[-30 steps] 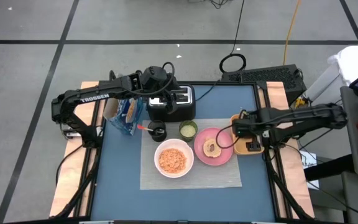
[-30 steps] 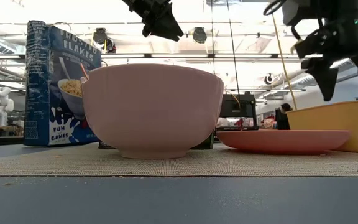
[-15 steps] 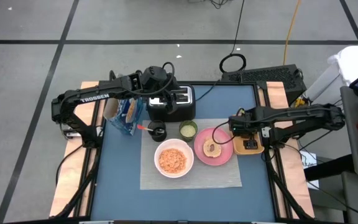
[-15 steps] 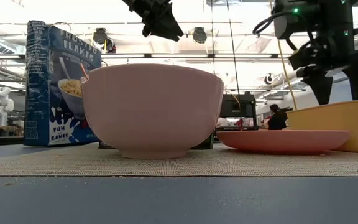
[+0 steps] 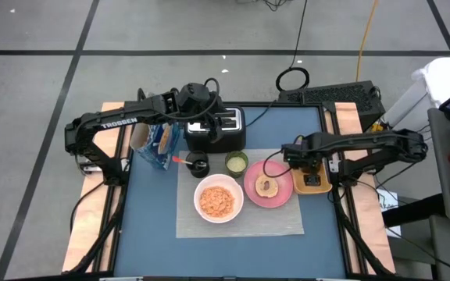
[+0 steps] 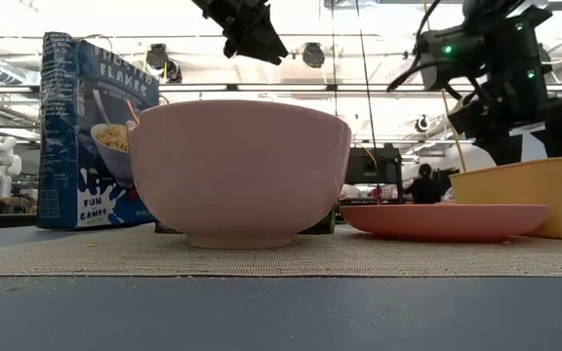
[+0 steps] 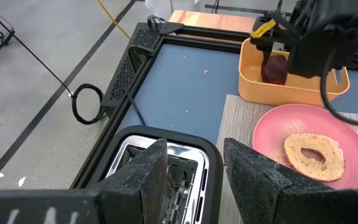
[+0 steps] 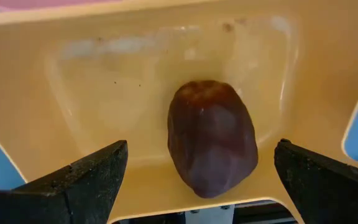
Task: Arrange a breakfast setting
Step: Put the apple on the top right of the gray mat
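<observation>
Hovering wide open and empty over the orange tray (image 5: pixel 316 184), the right gripper (image 5: pixel 294 153) faces a dark, rounded, likely slippery fruit (image 8: pixel 212 135), best pinched across its middle.

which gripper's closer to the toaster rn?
Left. The left gripper hovers right above the toaster, fingers apart. The right gripper is across the table over the orange tray, open above a dark red item.

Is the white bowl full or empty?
Filled: the white bowl holds orange cereal across its inside, seen from above.
</observation>
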Tool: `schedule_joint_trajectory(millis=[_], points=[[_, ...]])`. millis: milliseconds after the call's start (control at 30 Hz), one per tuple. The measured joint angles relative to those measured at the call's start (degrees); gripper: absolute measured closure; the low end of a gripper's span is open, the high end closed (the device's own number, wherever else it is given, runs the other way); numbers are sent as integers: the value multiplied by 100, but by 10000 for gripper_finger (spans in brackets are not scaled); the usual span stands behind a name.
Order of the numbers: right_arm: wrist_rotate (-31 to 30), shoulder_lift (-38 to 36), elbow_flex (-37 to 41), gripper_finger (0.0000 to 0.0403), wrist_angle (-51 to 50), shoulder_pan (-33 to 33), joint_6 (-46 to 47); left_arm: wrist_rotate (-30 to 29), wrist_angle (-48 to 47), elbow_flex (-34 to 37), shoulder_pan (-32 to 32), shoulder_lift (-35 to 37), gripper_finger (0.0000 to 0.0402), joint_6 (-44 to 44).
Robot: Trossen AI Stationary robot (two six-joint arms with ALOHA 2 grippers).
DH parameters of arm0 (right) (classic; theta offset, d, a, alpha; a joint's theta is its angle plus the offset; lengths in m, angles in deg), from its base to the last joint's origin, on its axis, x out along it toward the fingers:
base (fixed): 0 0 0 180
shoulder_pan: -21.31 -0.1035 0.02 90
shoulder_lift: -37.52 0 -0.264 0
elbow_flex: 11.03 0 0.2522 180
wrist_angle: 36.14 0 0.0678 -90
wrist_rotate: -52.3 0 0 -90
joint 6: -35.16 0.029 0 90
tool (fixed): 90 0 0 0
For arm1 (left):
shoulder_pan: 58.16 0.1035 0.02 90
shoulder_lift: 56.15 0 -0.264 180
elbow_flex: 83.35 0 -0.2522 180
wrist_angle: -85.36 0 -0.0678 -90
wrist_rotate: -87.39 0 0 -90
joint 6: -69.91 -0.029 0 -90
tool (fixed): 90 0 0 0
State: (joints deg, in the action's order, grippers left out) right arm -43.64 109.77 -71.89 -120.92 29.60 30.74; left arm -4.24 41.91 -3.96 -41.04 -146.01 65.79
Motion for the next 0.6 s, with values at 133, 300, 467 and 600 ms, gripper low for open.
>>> schedule_joint_trajectory(millis=[133,300,467,600], points=[[-2,267,0,12,-2,5,2,0,-1,0,0,0,236,-4],[-2,493,-2,12,-7,5,0,0,-1,0,-1,0,236,-6],[5,596,-2,12,-11,5,-23,1,-1,0,1,0,236,-6],[7,628,-2,12,-10,5,-20,0,-1,0,-1,-2,236,-8]])
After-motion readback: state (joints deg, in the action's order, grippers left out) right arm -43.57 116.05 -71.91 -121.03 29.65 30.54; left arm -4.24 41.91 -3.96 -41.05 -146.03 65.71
